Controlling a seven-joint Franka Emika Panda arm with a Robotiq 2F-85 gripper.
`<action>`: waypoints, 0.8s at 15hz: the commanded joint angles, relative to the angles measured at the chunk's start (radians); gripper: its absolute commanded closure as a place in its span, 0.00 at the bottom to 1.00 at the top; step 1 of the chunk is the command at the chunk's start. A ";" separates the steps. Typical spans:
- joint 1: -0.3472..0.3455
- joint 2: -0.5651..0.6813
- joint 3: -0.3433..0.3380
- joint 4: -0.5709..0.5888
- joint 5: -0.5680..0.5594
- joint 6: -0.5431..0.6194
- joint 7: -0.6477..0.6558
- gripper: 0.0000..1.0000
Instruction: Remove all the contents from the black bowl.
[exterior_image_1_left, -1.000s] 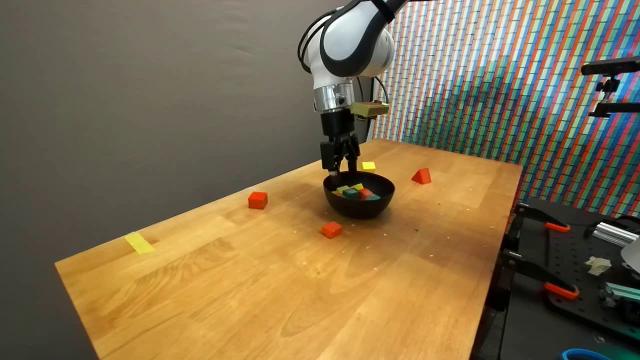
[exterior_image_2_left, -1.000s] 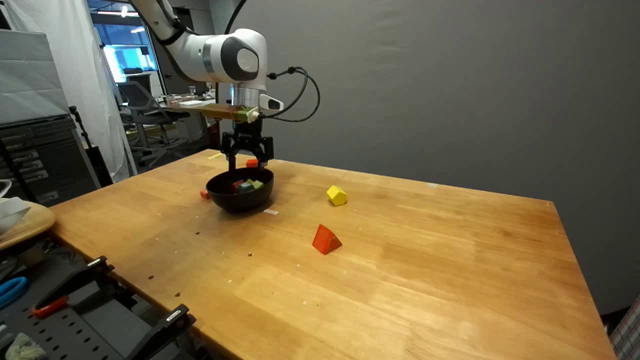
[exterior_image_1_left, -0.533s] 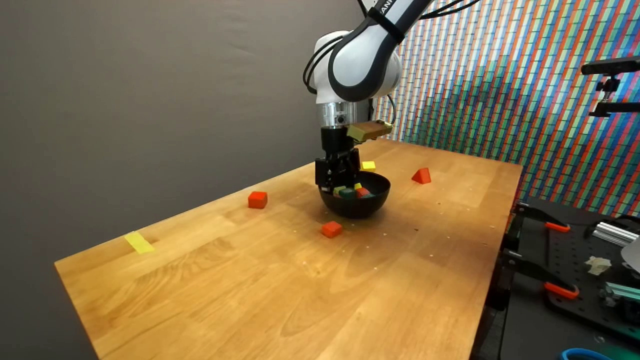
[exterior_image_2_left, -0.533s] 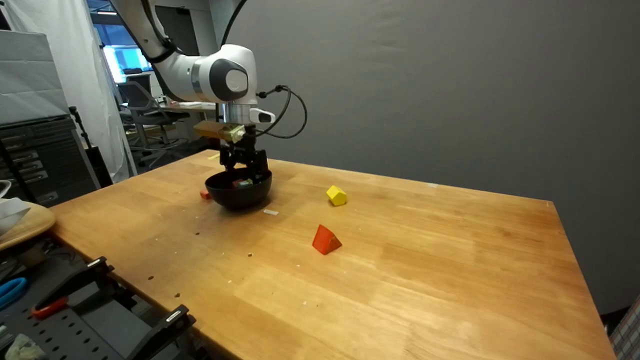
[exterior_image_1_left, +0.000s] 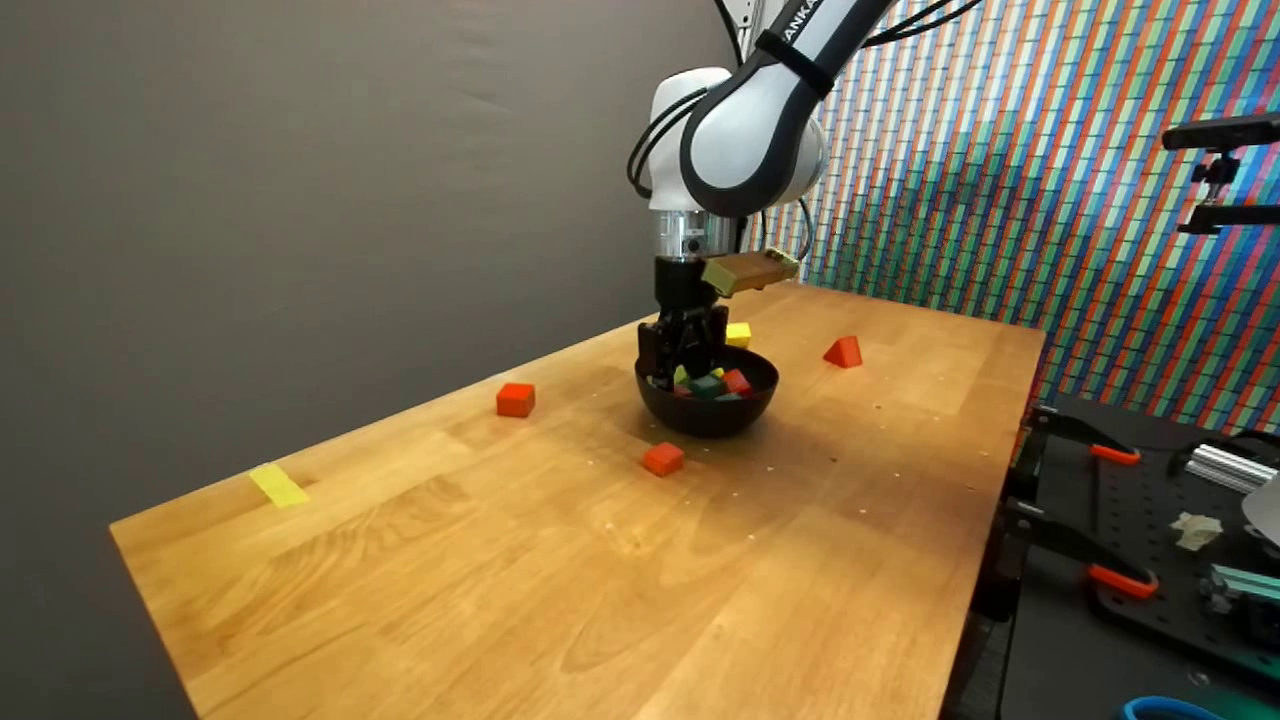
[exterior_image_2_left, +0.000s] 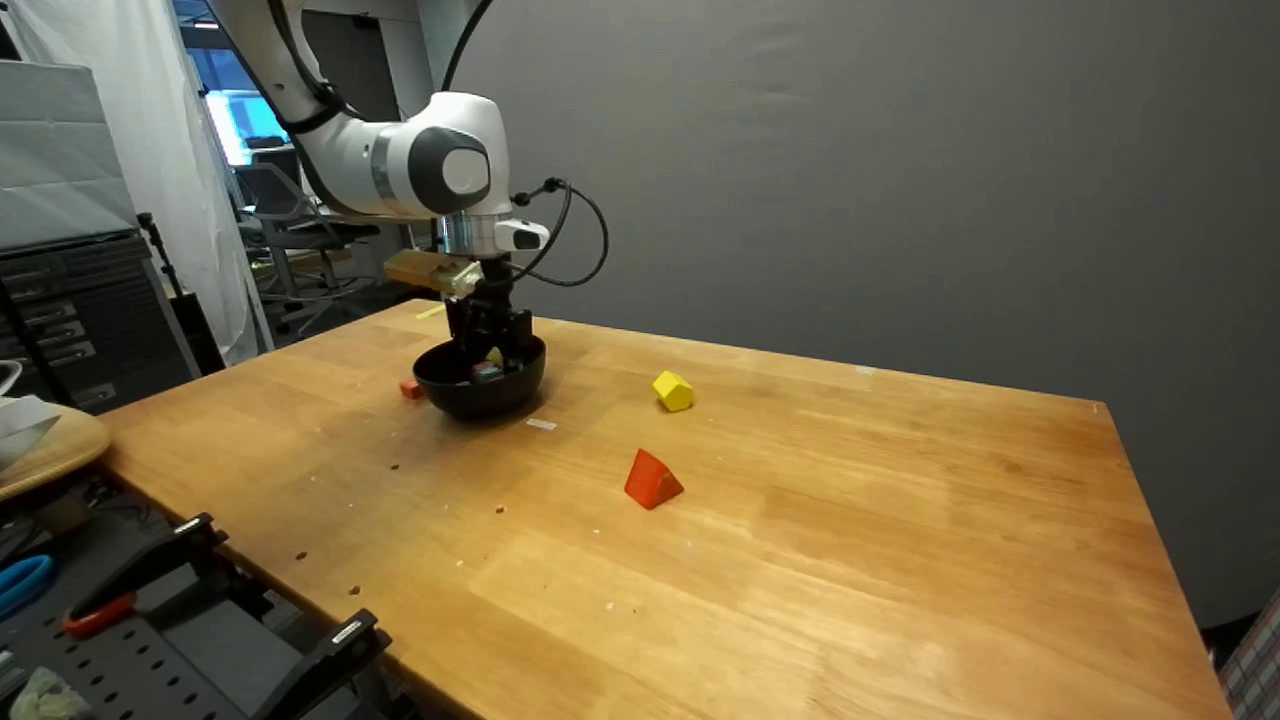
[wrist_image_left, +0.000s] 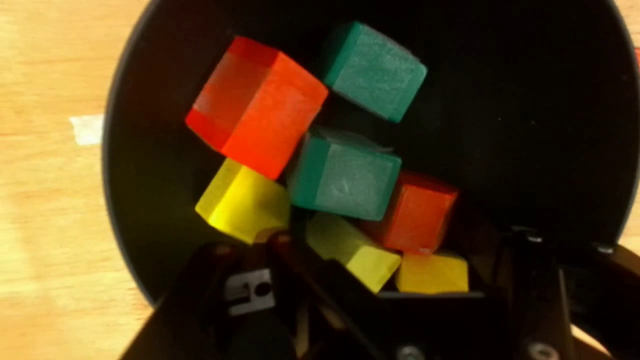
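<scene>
Two fingers (wrist_image_left: 250, 290) of mine stand apart, down inside the black bowl (wrist_image_left: 525, 95), with a greenish-yellow block (wrist_image_left: 357, 250), a yellow block (wrist_image_left: 435, 272) and a small red block (wrist_image_left: 422, 215) showing between them; whether I pinch any of these I cannot tell. I point straight down, I judge, so that the curved side leaves me room. Just beyond my tips, a green block (wrist_image_left: 352, 175), its green twin (wrist_image_left: 377, 72) and a bigger red block (wrist_image_left: 265, 107) huddle, probably because the rounded floor gathers them. Outside, on the wooden table (exterior_image_1_left: 560, 600), a low red block (exterior_image_1_left: 663, 460) lies near the bowl; a red cube (exterior_image_1_left: 515, 401), a yellow many-sided block (exterior_image_2_left: 673, 391) and a red wedge (exterior_image_2_left: 652, 480) rest farther off, apart from one another, likely spaced so none hinders me. Farthest, a flat strip of yellow tape (exterior_image_1_left: 279, 485) lies near the edge, perhaps as a marker.
</scene>
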 joint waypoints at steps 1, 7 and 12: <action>0.028 -0.075 -0.028 -0.089 -0.012 0.011 0.052 0.56; 0.018 -0.122 -0.027 -0.118 -0.019 -0.009 0.036 0.82; -0.013 -0.210 -0.023 -0.183 -0.020 -0.003 -0.022 0.83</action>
